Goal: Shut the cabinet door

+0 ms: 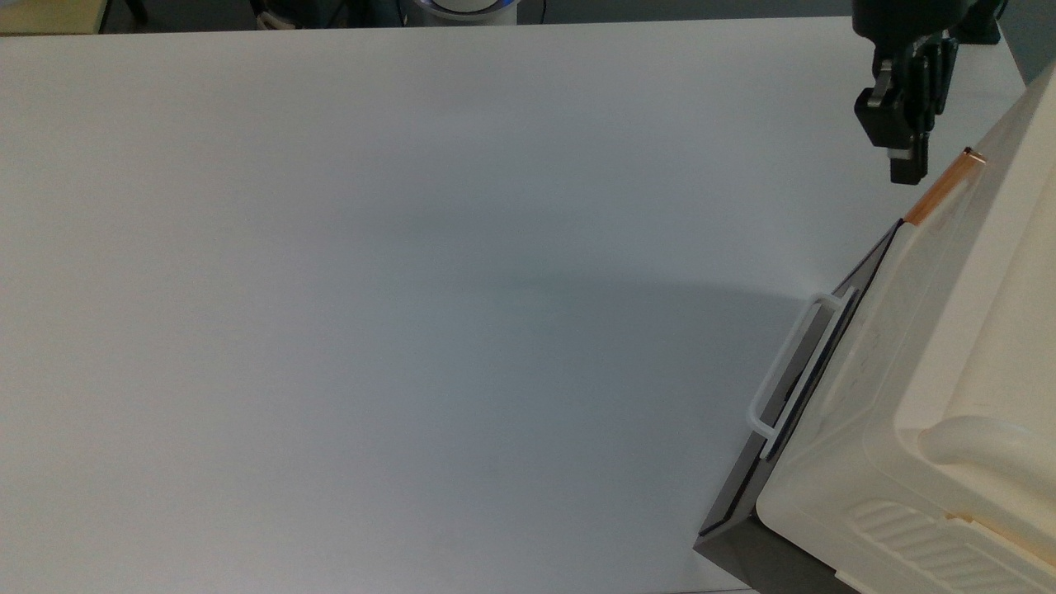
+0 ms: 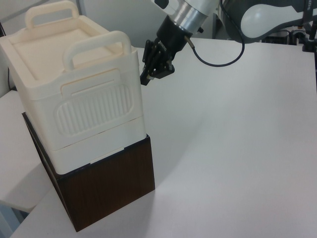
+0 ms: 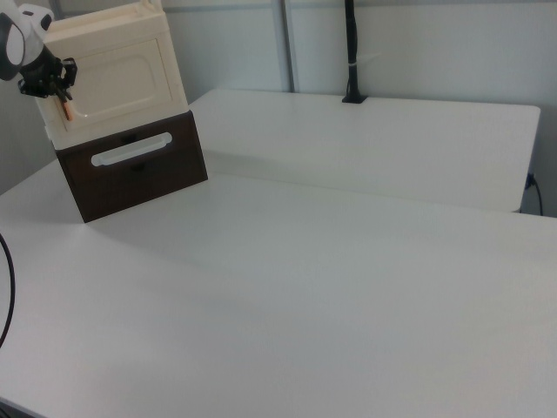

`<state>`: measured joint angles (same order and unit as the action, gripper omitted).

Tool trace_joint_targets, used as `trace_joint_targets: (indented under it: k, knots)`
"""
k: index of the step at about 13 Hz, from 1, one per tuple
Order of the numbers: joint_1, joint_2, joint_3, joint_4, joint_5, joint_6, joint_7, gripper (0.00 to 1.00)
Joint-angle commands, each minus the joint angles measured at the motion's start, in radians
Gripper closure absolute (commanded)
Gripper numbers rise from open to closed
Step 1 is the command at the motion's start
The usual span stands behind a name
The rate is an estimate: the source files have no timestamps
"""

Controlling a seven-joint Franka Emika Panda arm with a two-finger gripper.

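Observation:
The cream cabinet [image 1: 982, 363] stands at the top view's right on a dark base. Its cabinet door [image 1: 870, 346] lies flush against the cabinet front, with the orange-brown strip handle [image 1: 945, 187] at its far end. In the right view the door [image 3: 122, 77] faces the camera, shut, recessed face showing. My gripper [image 1: 904, 170] hangs shut just beside the handle's tip, holding nothing. In the left view the gripper [image 2: 148, 78] sits close to the cabinet's [image 2: 84, 94] front corner. In the right view the gripper [image 3: 54, 84] is at the door's left edge by the handle [image 3: 67, 110].
Under the cabinet sits a dark grey drawer panel [image 3: 139, 170] with a white loop handle [image 1: 788, 363]; its side is dark brown wood [image 2: 109, 188]. The white table [image 1: 412, 247] stretches wide to the top view's left. A black post [image 3: 351, 52] stands at the table's far edge.

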<state>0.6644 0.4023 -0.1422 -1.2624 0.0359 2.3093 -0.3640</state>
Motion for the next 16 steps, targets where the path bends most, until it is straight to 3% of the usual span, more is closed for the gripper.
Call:
trace_joint_targets:
  k: [1,3,4,6,8,14,15,16]
  knots:
    - [0.047,0.047,-0.028,0.043,-0.024,0.053,0.062,0.89]
    - [0.035,0.033,-0.025,0.026,-0.051,0.042,0.065,0.89]
    - [0.005,-0.023,-0.014,-0.023,-0.051,0.009,0.059,0.89]
    - [-0.075,-0.135,0.051,-0.141,-0.051,-0.137,0.024,0.89]
    - [-0.142,-0.203,0.081,-0.195,-0.048,-0.238,0.007,0.89]
    - [-0.521,-0.293,0.188,-0.216,-0.016,-0.683,0.236,0.88]
    - [-0.558,-0.309,0.19,-0.245,-0.016,-0.689,0.285,0.86]
    - [-0.593,-0.328,0.19,-0.273,-0.016,-0.689,0.342,0.75]
